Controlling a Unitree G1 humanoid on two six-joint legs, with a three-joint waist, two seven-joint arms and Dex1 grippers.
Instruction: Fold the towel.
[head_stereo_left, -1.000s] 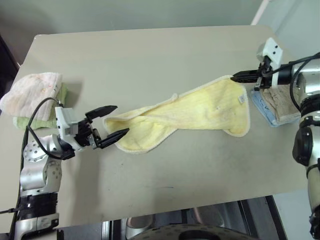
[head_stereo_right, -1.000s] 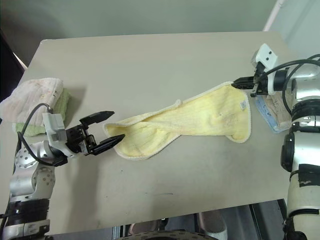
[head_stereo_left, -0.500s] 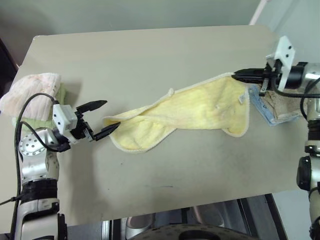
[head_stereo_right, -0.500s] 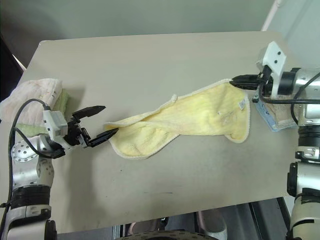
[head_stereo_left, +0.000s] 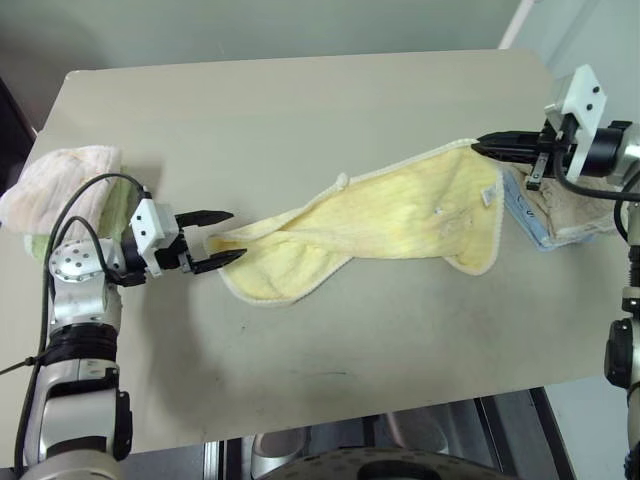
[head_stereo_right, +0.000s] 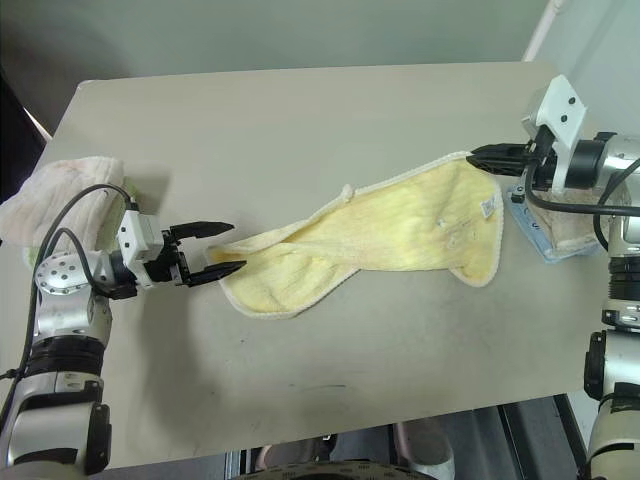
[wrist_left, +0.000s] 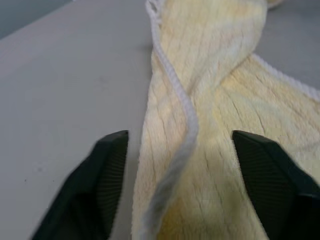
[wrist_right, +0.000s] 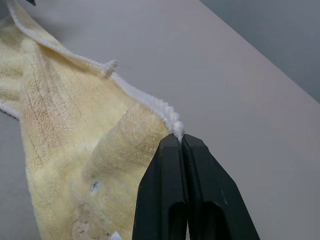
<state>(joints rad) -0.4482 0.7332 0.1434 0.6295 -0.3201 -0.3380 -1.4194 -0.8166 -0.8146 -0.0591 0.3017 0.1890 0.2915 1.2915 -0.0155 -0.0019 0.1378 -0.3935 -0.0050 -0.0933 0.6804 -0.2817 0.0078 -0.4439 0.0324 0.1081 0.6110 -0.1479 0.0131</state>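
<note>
Left fingers (head_stereo_left: 213, 252) narrowed around towel (head_stereo_left: 400, 215) end.

No text, brand, number or sign can be read anywhere. A small white tag (head_stereo_left: 491, 196) is sewn on the pale yellow fluffy terry-cloth towel (head_stereo_left: 400, 215) near its right end, but whatever is printed on it is too small to make out. The flat blue-edged item (head_stereo_left: 525, 218) lying on the bench just beside that end carries faint dark marks that cannot be read either.
</note>
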